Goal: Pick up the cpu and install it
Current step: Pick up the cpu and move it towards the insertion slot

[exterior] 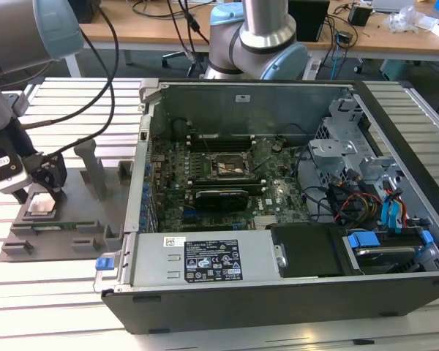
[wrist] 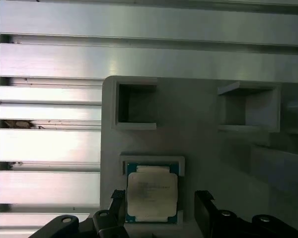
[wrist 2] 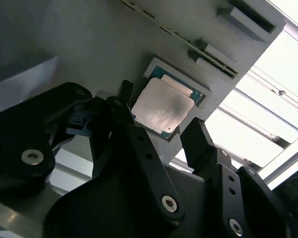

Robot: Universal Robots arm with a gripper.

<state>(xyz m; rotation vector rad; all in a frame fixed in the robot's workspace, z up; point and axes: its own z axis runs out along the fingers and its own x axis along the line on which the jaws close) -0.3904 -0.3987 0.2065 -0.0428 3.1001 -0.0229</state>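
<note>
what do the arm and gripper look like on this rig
The arm is smooth silver-grey tubing with rounded pale blue joint caps, and black cables loop beside it. The gripper is matte black, with two flat, angular fingers bolted on by silver screws.

A work table point(exterior: 51, 307) of ribbed aluminium slats point(wrist: 49, 144) spreads across the foreground, its bars catching bright light in pale glare. Behind it, past a strip of grey floor point(exterior: 132, 64), a long wooden desk point(exterior: 132, 33) on a white leg point(exterior: 74, 64) runs along the far side, strewn with black cables point(exterior: 177, 22).
</note>
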